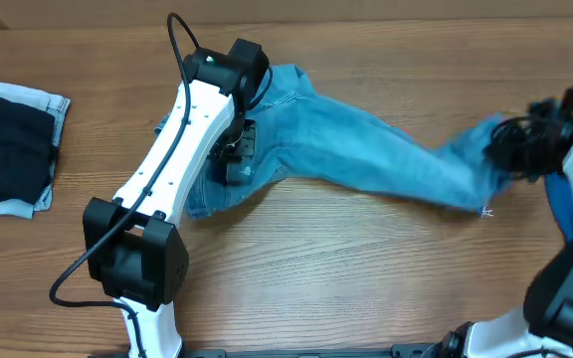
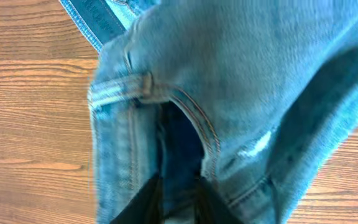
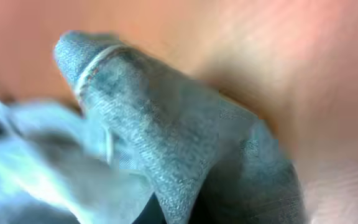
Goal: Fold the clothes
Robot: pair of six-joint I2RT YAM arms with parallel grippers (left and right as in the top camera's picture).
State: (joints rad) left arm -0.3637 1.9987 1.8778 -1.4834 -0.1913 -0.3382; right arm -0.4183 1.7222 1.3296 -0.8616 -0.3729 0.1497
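Now the jeans [image 1: 366, 149] lie stretched across the table [image 1: 316, 268], long axis from the left gripper [image 1: 235, 149], opening above the waist end, to the right gripper [image 1: 515, 144], clamped on the hem end, each arm nearest its own end.

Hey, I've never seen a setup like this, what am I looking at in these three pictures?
Two white robot arms sit at a wooden table. One picture looks down from above; the other two come from cameras on each wrist. Light-blue jeans lie stretched between the arms. The left end effector is opening above the waist end; the right end effector is shut on the leg end, blurred close up. A folded pile of clothes sits at the table's left edge.
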